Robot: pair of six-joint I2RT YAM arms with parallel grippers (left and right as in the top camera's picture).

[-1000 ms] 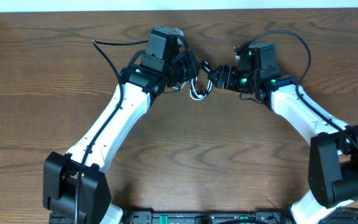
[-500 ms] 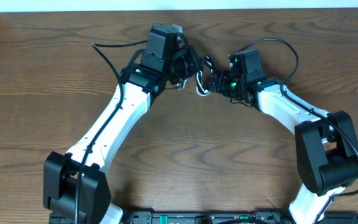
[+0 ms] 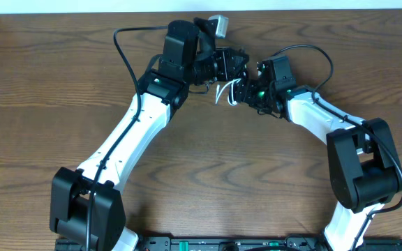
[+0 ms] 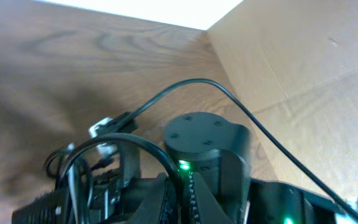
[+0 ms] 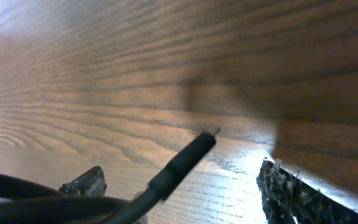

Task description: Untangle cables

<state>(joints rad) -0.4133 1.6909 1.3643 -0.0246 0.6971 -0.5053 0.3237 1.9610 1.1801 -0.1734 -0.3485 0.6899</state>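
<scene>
Your bench (image 3: 47, 104) is wood-grain with a soft sheen; the arm shells (image 3: 128, 132) look like smooth white plastic. The black cable (image 5: 179, 165) has a matt sleeve, and the cardboard wall (image 4: 303, 74) is dull.

Overhead's evenly lit and sharp, only soft shadows. Both wrist views are mushy up close, and the right one has glare on the worktop (image 5: 244, 154).

Robotics lab, robot arms (image 3: 128, 132), wooden table (image 3: 33, 104)
</scene>
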